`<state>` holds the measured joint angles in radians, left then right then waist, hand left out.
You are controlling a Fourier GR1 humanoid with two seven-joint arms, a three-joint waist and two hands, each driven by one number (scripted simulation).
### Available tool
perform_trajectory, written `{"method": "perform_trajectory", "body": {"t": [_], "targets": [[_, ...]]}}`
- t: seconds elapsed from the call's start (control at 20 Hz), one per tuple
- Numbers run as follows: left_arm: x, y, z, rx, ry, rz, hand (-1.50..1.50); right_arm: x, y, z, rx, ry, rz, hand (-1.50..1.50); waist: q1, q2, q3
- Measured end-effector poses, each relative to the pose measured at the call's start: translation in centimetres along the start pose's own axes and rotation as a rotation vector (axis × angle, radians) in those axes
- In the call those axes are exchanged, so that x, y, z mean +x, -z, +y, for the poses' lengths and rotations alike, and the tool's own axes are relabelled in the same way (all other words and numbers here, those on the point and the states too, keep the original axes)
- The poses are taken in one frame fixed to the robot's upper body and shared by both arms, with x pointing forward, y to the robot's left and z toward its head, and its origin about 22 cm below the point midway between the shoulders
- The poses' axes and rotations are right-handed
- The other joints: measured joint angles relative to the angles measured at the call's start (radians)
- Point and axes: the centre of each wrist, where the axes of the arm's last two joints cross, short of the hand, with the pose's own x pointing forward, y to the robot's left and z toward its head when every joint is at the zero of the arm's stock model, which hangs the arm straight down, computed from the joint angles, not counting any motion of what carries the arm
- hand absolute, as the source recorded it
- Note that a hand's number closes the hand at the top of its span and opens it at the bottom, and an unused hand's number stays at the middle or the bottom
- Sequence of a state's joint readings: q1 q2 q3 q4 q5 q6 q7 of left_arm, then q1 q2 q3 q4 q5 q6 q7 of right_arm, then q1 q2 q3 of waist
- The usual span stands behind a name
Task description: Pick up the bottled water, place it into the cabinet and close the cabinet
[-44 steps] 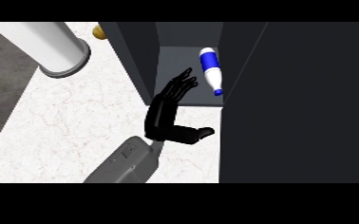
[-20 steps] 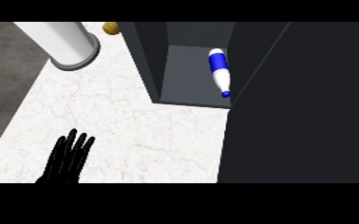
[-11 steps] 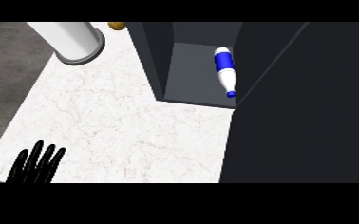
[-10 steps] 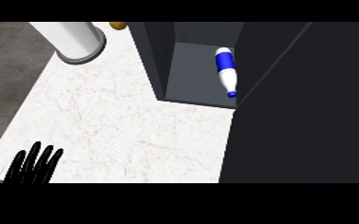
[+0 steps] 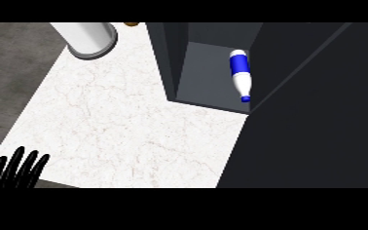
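The bottled water (image 5: 240, 74), white with a blue label and blue cap, lies on its side on the floor of the dark grey cabinet (image 5: 170, 58), cap toward me. The cabinet stands open, and its dark door (image 5: 309, 126) fills the right side of the head view. My left hand (image 5: 19, 168) shows at the lower left corner, fingers straight and pointing up, open and holding nothing, far from the bottle. My right hand is out of view.
A white cylinder (image 5: 84, 36) stands at the counter's far left corner, with a small brown object (image 5: 131, 24) just beyond it. The white marble counter (image 5: 129, 122) stretches between my hand and the cabinet. Grey floor (image 5: 22, 68) lies past the counter's left edge.
My left hand has drawn back from the cabinet opening to the lower left corner. The bottle has stayed lying inside the cabinet.
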<state>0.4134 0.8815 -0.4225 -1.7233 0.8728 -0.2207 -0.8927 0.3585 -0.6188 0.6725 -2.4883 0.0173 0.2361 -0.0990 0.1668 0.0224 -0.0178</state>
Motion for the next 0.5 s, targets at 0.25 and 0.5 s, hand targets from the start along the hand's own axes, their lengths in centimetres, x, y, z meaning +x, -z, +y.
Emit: {"method": "perform_trajectory", "body": {"t": [0.25, 0.5], "targets": [[0.8, 0.1, 0.9, -0.008, 0.021, 0.009, -1.5, 0.0, 1.1, -0.2, 0.034, 0.0, 0.004, 1.5, 0.01, 0.006, -0.002], [1.3, 0.5, 1.1, -0.024, 0.022, 0.005, -1.5, -0.1, 1.6, -0.2, 0.046, 0.021, 0.011, 1.5, 0.016, 0.014, -0.002]]}}
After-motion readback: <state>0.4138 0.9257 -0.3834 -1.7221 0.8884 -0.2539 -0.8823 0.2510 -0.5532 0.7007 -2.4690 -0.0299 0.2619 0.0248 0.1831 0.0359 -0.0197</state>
